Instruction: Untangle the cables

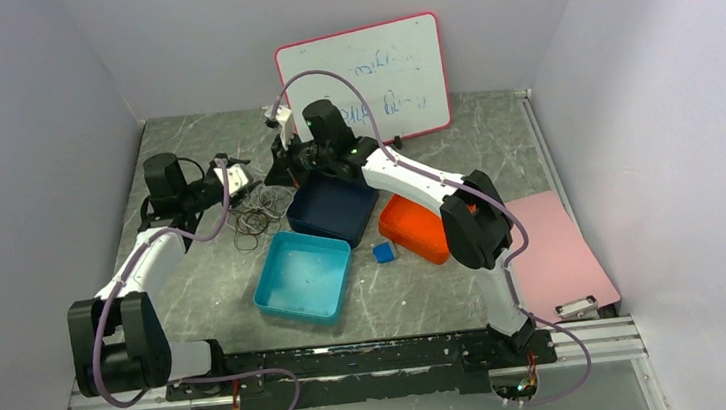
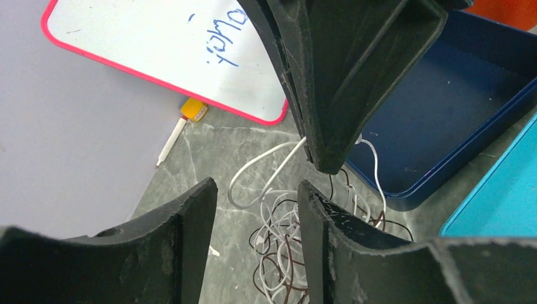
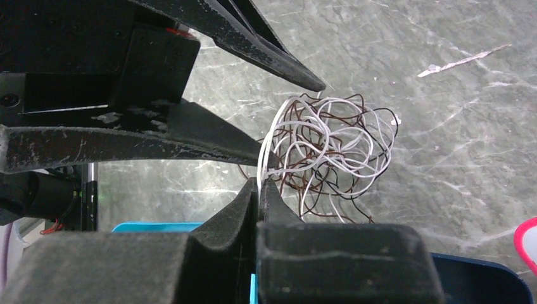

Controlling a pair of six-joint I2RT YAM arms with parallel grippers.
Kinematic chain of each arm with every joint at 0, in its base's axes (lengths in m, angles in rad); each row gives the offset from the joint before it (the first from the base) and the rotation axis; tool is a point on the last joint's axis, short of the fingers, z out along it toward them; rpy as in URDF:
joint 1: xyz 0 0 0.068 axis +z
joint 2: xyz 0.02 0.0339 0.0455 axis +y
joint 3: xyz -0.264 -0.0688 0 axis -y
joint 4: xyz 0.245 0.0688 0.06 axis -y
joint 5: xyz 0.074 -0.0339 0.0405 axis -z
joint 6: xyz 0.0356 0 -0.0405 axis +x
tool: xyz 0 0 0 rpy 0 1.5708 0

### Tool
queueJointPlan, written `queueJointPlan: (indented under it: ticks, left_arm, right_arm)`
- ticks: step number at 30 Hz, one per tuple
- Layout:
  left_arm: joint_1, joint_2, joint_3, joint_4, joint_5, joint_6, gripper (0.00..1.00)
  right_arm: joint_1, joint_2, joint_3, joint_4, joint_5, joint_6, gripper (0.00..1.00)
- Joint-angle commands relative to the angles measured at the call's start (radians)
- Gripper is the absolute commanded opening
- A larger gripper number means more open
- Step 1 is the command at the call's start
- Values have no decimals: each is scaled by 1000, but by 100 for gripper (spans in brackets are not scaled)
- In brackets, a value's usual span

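While I watch wrist feeds, right claw [image 3: 258,185] sits closed, pinching one white strand at near edge of cables [image 3: 329,145]. Cables, a knot of brown, black and white loops, lie on table [image 3: 443,126], just left of navy tray [image 1: 334,208] in top view. Left claw [image 2: 256,187] gapes wide, fingers spread beside knot, gripping nothing I can see.

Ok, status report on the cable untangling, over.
Left tool open, at the tangle's edge. Right tool shut on a white strand. Cables one knotted clump. Navy bin close by, not blocking.
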Motion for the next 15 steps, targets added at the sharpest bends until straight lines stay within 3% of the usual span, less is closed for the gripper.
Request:
queueJointPlan:
  ticks: [1, 6, 11, 15]
  left_arm:
    - [7, 21, 53, 3, 96, 45, 52]
    - [6, 38, 77, -30, 107, 69, 40]
    - [5, 60, 126, -108, 107, 53, 9]
    - [5, 67, 154, -138, 107, 39, 7]
  right_arm:
    - [0, 3, 33, -3, -26, 1, 0]
    - [1, 15, 50, -17, -29, -2, 0]
    - [0, 4, 27, 8, -13, 12, 2]
    - [0, -12, 1, 24, 31, 15, 11]
